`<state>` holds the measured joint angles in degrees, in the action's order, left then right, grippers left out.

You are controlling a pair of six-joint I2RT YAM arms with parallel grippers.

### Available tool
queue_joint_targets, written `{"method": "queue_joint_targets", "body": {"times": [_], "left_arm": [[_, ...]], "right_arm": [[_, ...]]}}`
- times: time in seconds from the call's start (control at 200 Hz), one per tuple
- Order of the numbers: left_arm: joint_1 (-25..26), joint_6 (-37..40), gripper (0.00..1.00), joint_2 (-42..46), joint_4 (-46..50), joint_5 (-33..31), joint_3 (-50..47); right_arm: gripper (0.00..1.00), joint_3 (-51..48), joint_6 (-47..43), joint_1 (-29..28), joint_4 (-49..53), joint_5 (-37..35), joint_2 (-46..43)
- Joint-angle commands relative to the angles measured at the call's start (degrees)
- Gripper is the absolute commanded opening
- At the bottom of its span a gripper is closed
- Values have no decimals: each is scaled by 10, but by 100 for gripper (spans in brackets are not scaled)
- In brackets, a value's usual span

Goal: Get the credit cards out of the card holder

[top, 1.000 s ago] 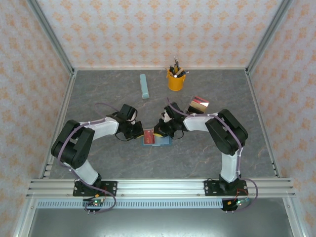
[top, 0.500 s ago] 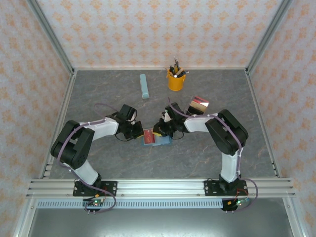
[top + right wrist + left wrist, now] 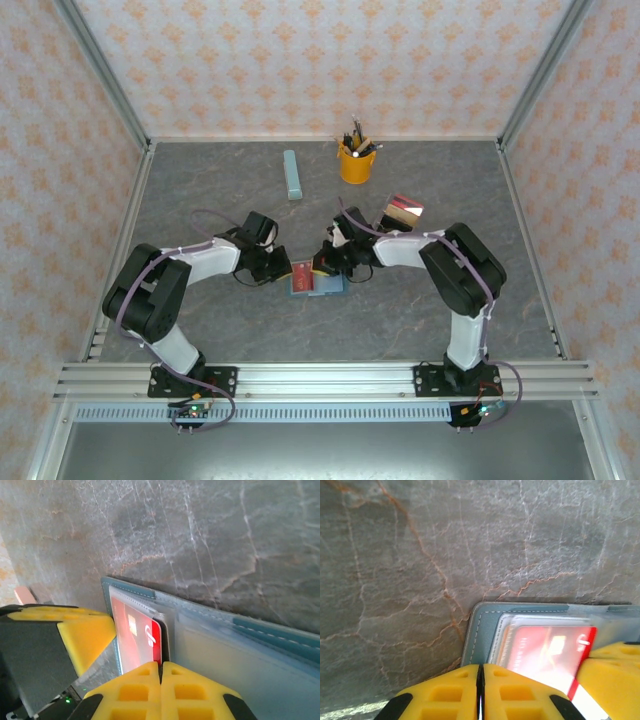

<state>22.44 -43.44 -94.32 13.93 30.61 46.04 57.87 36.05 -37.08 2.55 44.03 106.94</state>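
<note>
Top external view: the open teal-blue folding card holder lies on the grey marbled table, with a red credit card tucked in its left pocket. The left gripper is at the holder's left edge, fingers slightly apart. The right gripper is over the holder's middle, fingers closed with no gap. A small stack of red and tan cards lies right of the holder. A yellow pen cup and a pale blue-grey bar sit well beyond it.
</note>
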Motion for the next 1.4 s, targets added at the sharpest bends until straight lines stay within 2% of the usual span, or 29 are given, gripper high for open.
{"method": "queue_joint_targets", "body": {"times": [0.0,0.275,0.606,0.806,0.941,1.066,1.261,1.396], "left_arm": [[6,14,14,3,58,-30,5],[6,19,13,24,53,-11,25],[7,16,4,37,23,33,18],[12,16,2,13,9,58,20],[17,21,1,-5,26,38,26],[17,22,0,-21,48,6,27],[17,17,0,-40,60,-18,15],[17,13,0,-44,59,-25,5]], "right_arm": [[0,15,-51,2,68,-30,-36],[0,21,-51,4,77,-38,-29],[0,42,-42,4,91,-40,-3],[17,50,-33,4,104,-30,14],[23,57,-34,4,119,-36,23],[25,61,-35,3,127,-38,31],[25,67,-40,1,112,-5,44],[22,64,-30,0,87,10,42]]}}
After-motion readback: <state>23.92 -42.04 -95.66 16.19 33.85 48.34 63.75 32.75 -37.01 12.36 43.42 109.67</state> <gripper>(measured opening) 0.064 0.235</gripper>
